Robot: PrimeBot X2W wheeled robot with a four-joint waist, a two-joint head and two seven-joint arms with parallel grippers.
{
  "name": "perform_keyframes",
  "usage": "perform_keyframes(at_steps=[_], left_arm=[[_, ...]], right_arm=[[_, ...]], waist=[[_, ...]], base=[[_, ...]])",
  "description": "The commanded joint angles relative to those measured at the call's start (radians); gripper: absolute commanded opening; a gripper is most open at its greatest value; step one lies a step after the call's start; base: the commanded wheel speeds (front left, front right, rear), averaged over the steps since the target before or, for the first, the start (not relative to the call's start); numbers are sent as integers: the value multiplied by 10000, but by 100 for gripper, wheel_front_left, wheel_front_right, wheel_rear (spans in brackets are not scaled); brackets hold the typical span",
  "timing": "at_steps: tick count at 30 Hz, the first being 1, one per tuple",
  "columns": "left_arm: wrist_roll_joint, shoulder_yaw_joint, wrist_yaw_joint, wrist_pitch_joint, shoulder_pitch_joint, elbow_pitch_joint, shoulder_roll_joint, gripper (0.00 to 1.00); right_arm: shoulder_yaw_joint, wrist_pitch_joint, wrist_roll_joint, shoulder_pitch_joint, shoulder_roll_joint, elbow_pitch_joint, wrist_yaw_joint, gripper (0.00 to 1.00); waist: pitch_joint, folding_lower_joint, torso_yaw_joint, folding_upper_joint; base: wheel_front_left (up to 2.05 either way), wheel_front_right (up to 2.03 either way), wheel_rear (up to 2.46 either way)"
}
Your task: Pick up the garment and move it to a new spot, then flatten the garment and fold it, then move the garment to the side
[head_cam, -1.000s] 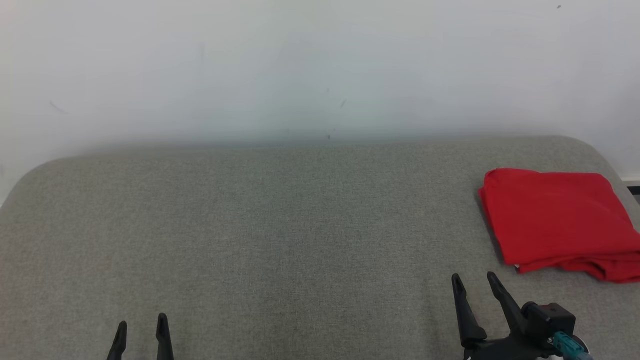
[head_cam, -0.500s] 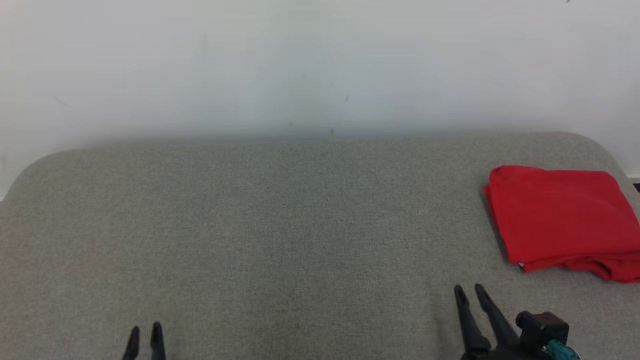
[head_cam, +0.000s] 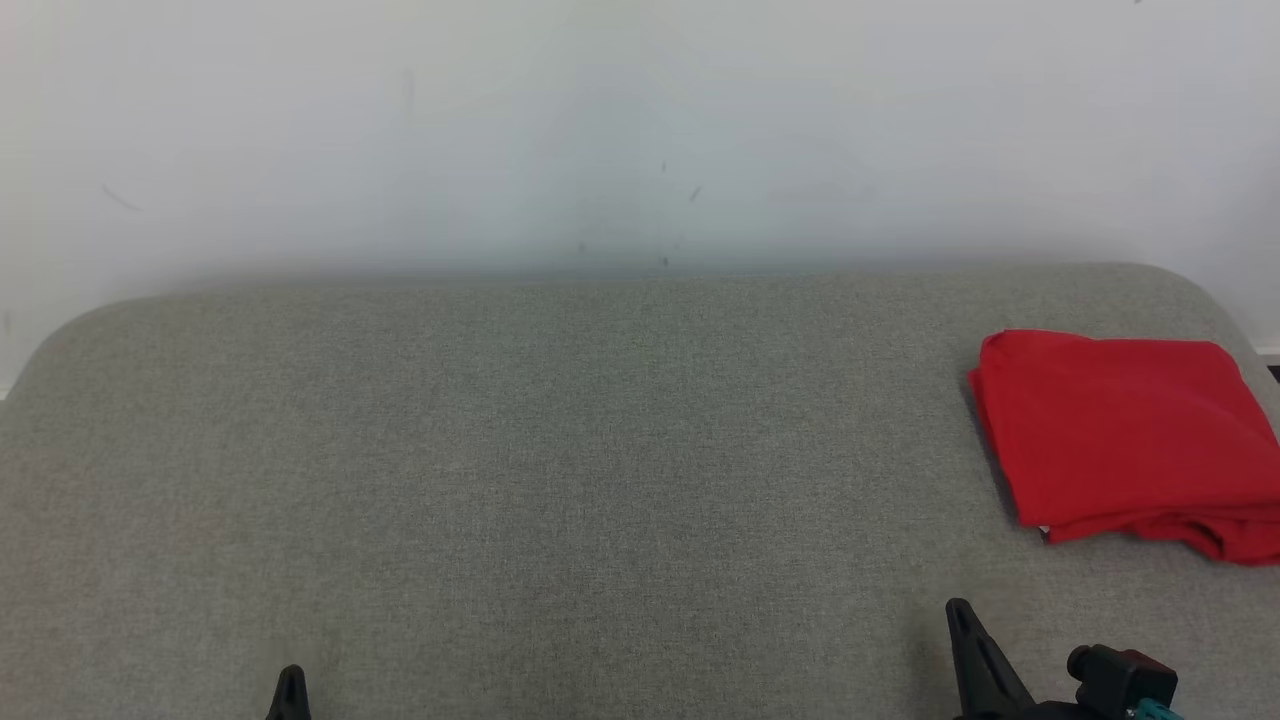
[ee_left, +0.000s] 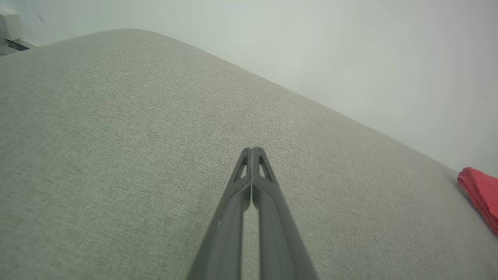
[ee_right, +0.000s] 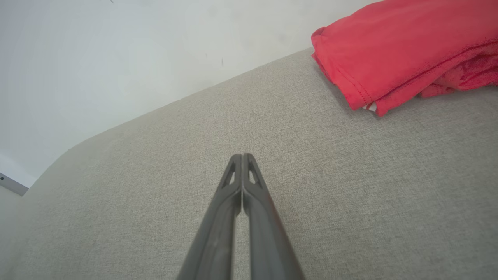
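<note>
Biggest thing out past my left gripper and my right gripper is the pale wall, plain and whitish, standing behind everything my fingers point at; under both of them, and running ahead to the foot of that wall, is the grey fabric cushion, a flat woven surface with rounded far corners; both grippers sit low over it, though I can't tell if they touch it.

Next down is the red garment; it's folded into a neat-ish rectangle and lies on the cushion ahead of my right gripper and off to its right, near the cushion's far right corner, clearly apart from the fingers; from my left gripper it's way over to the right, a red edge at the side of the left wrist view; the top layer is smooth, and the edge nearest my right gripper shows stacked, slightly rumpled layers.

Then the grippers themselves; the left one is clenched, its two dark fingers pressed together tip to tip; same deal with the right one, fingers closed flat against each other; in the head view their tips poke up from the bottom edge, and the right one has a bit of teal connector by its dark wrist.

Smallest stuff: a little white tag peeks out at the garment corner closest to my right gripper; a few tiny dark specks sit on the wall, ahead and between the two grippers.
</note>
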Motion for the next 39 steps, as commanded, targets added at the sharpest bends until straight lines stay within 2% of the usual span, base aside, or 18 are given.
perform_keyframes(at_steps=[1, 20, 39], left_arm=[[-480, 62, -40, 109, -360, -116, 42, 0], [-3459, 197, -97, 1021, -965, 48, 67, 0], [-5627, 303, -148, 1701, -1397, 172, 87, 0]], right_arm=[[-78, 71, 520, -313, -2, -182, 1, 0], [-466, 536, 3624, -564, -3, -375, 2, 0], [-749, 877, 5902, -728, -4, -504, 4, 0]], waist=[[4, 0, 2, 0], [51, 0, 21, 0], [92, 0, 38, 0]], base=[[0, 0, 0], [0, 0, 0], [0, 0, 0]])
